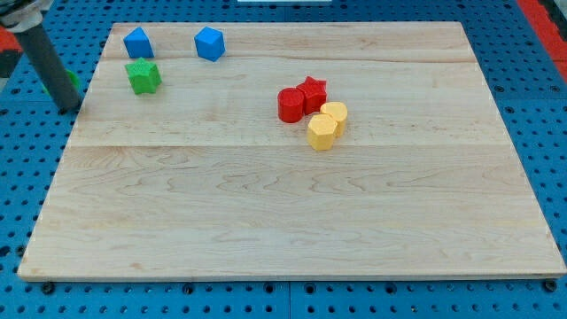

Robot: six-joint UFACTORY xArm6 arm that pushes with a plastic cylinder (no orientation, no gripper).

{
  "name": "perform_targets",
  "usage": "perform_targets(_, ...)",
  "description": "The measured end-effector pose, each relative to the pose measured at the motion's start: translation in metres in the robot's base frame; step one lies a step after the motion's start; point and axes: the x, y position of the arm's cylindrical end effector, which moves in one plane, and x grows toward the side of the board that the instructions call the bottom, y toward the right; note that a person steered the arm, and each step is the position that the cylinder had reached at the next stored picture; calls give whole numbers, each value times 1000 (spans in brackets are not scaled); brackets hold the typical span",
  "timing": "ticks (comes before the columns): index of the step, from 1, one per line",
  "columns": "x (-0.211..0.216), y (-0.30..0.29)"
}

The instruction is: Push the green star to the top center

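The green star (143,76) sits at the surface's (266,213) top left, unmoved toward center; my tip (69,108), no jaws, waits just left.

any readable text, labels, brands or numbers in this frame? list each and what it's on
None. No word, number, brand or sign shows anywhere in the camera view.
Wooden board: bare wood grain, no print.
Blocks: green star, two blue blocks, two red blocks, two yellow blocks; all plain faces.
My tip, at the board's left edge, left of the green star: unmarked dark rod.
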Motion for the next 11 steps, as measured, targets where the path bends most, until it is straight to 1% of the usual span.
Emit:
perform_targets(1, -14, -2)
perform_targets(2, -43, 43)
perform_targets(3, -43, 119)
perform_targets(4, -51, 114)
perform_targets(5, -73, 61)
perform_targets(6, -82, 100)
perform_targets(7, -68, 200)
perform_targets(8, -69, 245)
perform_targets(9, -81, 247)
perform_targets(10, -95, 262)
perform_targets(11, -98, 273)
